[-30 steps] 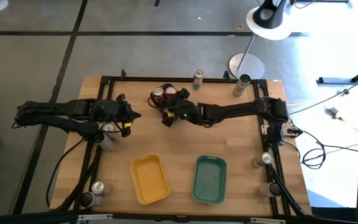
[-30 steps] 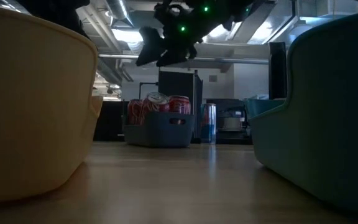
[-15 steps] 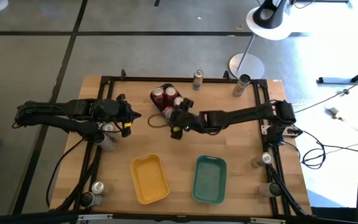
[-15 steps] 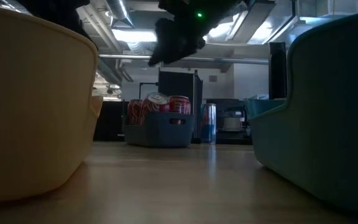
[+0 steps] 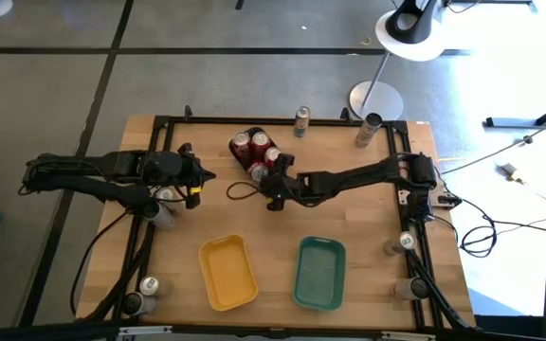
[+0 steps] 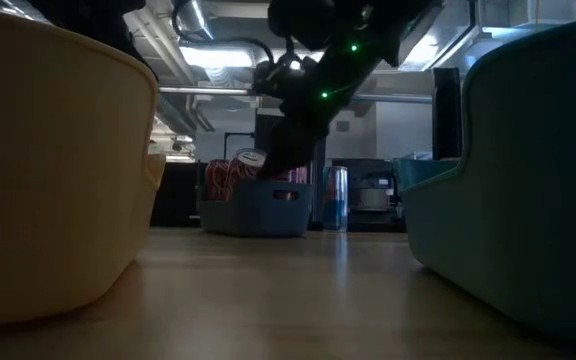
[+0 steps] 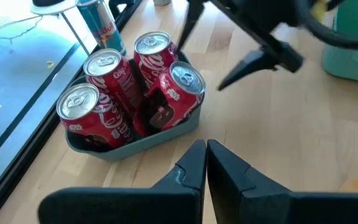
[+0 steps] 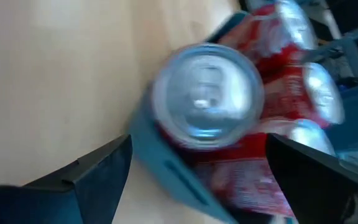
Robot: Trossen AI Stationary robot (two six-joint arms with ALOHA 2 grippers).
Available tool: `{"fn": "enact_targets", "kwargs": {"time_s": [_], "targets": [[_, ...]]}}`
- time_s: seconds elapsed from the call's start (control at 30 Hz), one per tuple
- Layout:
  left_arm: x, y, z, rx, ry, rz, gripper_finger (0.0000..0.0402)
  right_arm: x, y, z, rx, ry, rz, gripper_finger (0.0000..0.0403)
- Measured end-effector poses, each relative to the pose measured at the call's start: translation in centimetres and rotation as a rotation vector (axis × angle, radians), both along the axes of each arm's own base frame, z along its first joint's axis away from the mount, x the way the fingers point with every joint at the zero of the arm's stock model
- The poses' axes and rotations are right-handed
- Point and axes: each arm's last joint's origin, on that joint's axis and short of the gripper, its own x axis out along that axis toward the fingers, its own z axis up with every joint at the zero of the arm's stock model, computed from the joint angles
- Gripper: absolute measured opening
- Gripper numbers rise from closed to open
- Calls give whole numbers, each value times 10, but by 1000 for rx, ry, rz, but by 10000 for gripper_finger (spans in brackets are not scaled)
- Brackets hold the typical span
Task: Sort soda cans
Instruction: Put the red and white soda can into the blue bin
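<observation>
Four red soda cans (image 7: 126,87) sit packed, one tipped at a slant, in the dark blue tray (image 7: 166,134), and that tray is the anchor for everything here. The can nearest the tray's front wall (image 8: 207,96) sits straight under the right gripper (image 8: 197,168), whose fingers are spread wide to either side of it with nothing between them yet; in the high view the right gripper (image 5: 275,189) hangs just at the tray's near edge. My read is that it is lining up over this can, though whether to lift it or having just set it down I cannot tell. The left gripper (image 7: 205,165) waits well to the side of the tray, pointed toward it, its two fingers pressed together and holding nothing. Beyond the tray, at the far table edge, a blue-and-silver can (image 5: 301,117) stands alone, with another can (image 5: 370,124) farther along that edge. Well away from the tray, cans wait at the table's corners: two at the near left (image 5: 148,286), two at the near right (image 5: 406,242), and two by the left arm (image 5: 164,196). The yellow tray (image 5: 227,272) and teal tray (image 5: 319,273), on the near side of the blue one, look bare. So the reds appear gathered; the other colours are still to be sorted, most of the job by my count.
</observation>
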Motion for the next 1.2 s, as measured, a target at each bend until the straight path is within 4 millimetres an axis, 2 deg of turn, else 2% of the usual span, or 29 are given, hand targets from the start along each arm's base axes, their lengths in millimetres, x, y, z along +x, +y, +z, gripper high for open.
{"fn": "enact_targets", "kwargs": {"time_s": [0.23,0.43,0.63,1.1,1.2], "targets": [[0,0,0,0,-1,0,8,2,-12,4,-15,-37,-40,365],[0,0,0,0,-1,0,8,8,-13,-3,-30,-62,-25,365],[0,0,0,-1,-3,1,8,13,-15,1,-52,-118,-21,365],[0,0,0,-10,-6,7,8,15,-46,8,-59,-197,-65,365],[0,0,0,-14,-5,10,8,16,-47,8,-56,-202,-66,365]]}}
